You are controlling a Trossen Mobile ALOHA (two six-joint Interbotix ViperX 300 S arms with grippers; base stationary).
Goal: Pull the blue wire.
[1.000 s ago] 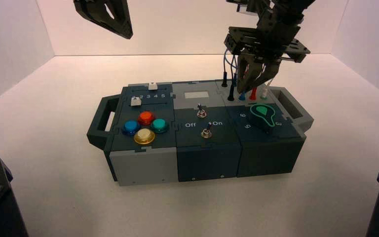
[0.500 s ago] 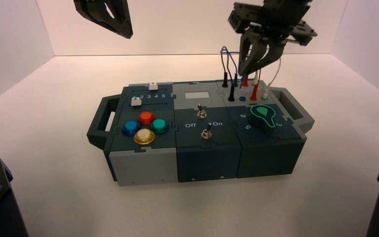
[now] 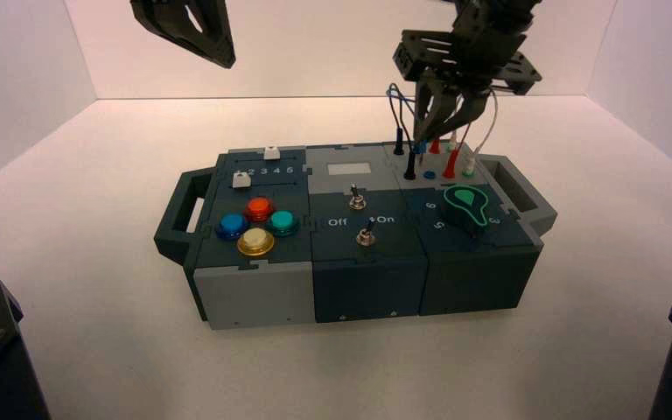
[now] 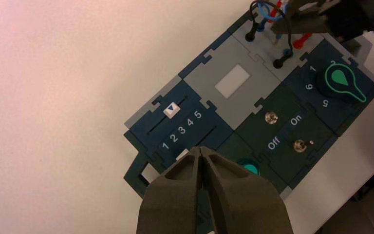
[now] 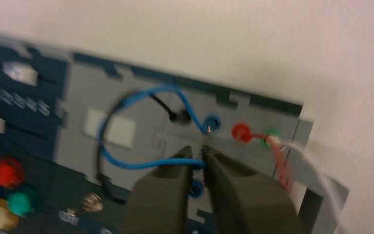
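Carries four round buttons, one each of red, blue, green and yellow, at left, plus two white sliders beyond, two toggle switches in the middle and one knob at right near. Has, at right far, four wires: one blue, one black, one red, one white; also shows one bare blue socket, one pale rectangular panel and two side handles, one left, one right.
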